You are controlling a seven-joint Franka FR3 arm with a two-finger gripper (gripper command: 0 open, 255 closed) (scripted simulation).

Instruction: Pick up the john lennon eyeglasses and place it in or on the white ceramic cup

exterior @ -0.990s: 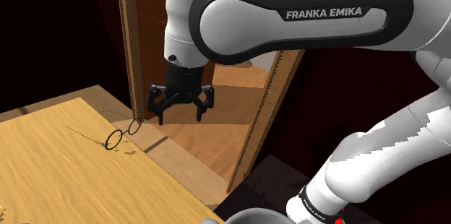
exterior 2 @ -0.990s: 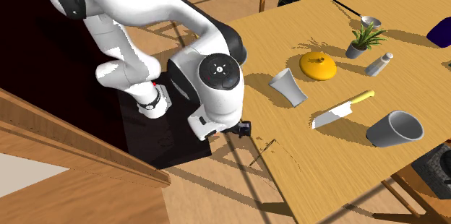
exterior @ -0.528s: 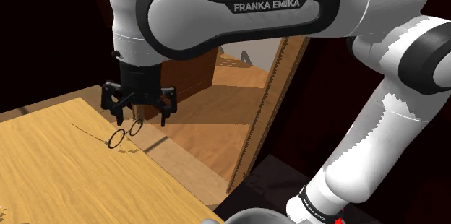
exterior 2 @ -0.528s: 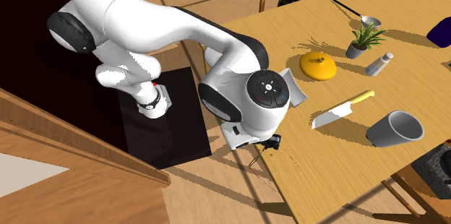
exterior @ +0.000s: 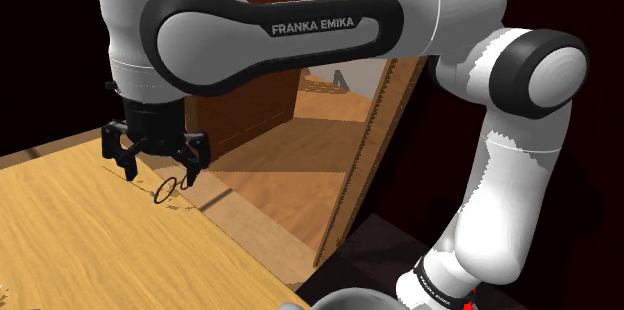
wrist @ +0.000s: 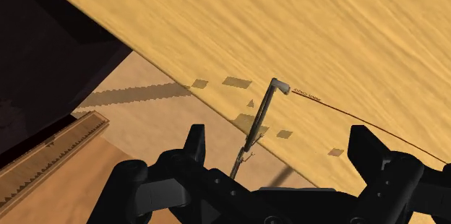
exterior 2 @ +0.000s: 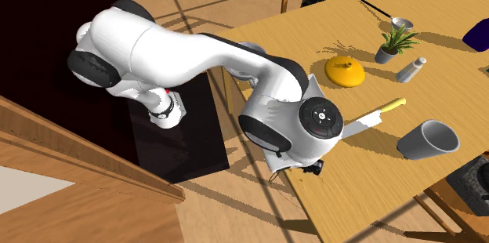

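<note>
Wide-open black gripper hovers over thin, round wire eyeglasses; likely light, fragile, best pinched at the bridge.

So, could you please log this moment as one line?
stage: pre-grasp | fingers: open, over glasses | glasses: on table near its edge, not held

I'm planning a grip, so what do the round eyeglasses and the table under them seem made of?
The eyeglasses look like thin dark wire, probably metal, judging by the hairline rims and temples; the lens material cannot be told. The table looks like light wood with a matte finish, shown by its streaky yellow-brown grain.
</note>
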